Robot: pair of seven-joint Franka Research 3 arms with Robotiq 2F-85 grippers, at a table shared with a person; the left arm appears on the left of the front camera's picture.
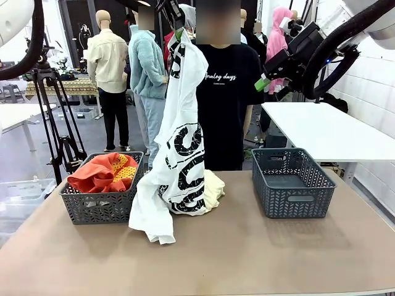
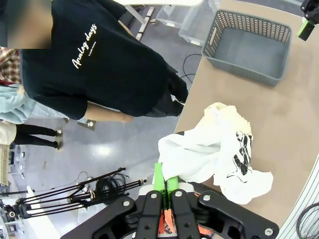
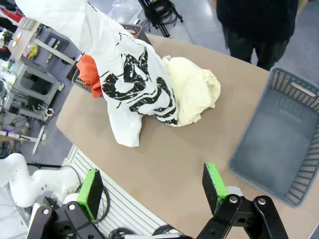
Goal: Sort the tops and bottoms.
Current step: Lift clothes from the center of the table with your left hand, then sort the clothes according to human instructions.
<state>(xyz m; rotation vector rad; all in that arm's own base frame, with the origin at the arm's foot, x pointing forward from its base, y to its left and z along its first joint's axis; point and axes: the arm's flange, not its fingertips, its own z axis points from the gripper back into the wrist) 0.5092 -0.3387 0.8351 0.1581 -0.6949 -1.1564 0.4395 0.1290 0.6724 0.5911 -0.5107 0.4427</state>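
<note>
Top centre, the left fingers (image 2: 158, 177) clench the white T-shirt (image 1: 182, 123), hem pooled on the bench (image 1: 247, 259), right fingers (image 3: 213, 186) released: lift higher, then swing over the lower-left basket (image 1: 99, 206) holding the red-orange T-shirt (image 1: 102, 172).

White script reading "Analog days" stood across the chest of the person's black T-shirt (image 1: 229, 77), just right of the left claw (image 1: 177, 28); a smaller line beneath it was too small to read. From the left wrist, the same words ran slantwise far beyond the claw. The white T-shirt (image 1: 182, 154) hanging from that claw bore large black lettering, too crumpled to read.
</note>
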